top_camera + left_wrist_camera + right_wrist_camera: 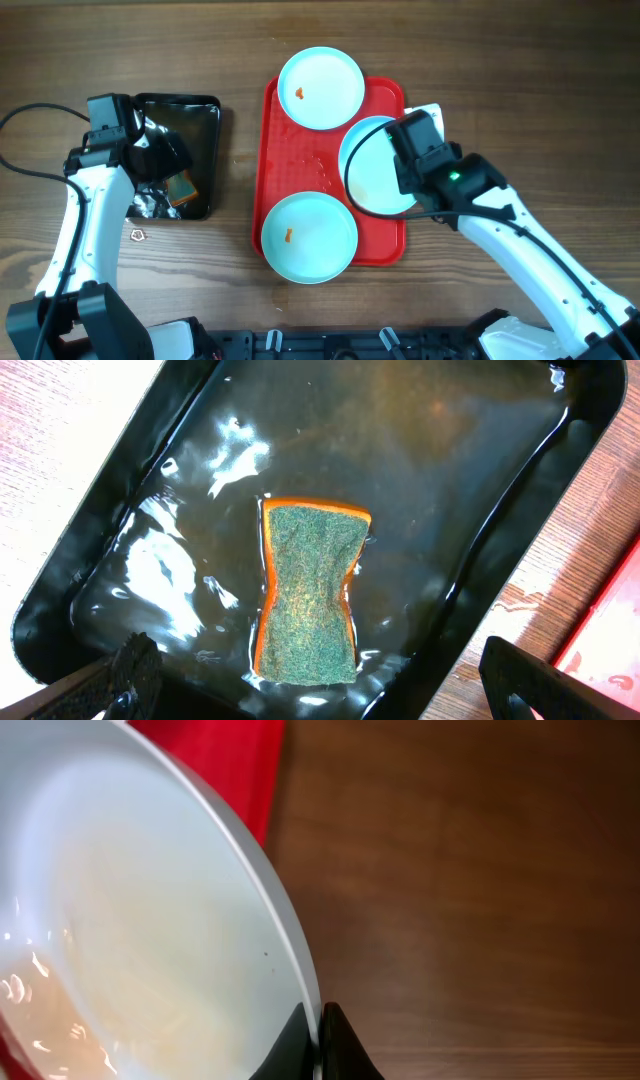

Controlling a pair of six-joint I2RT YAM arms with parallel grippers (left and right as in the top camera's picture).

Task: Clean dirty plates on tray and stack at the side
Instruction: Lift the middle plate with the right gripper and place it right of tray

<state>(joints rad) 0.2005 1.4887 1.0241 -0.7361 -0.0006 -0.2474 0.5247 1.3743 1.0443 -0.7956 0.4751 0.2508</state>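
Observation:
Three pale plates are on or over the red tray. The far plate and the near plate each carry an orange speck. My right gripper is shut on the rim of the third plate, held tilted over the tray's right side; in the right wrist view the fingers pinch its edge. My left gripper is open over the black tray. In the left wrist view its fingers straddle a green-topped orange sponge lying in water.
The black tray holds shallow water and sits left of the red tray. A white part of the right gripper shows at the tray's far right corner. A small hex nut lies on the wooden table near the left arm.

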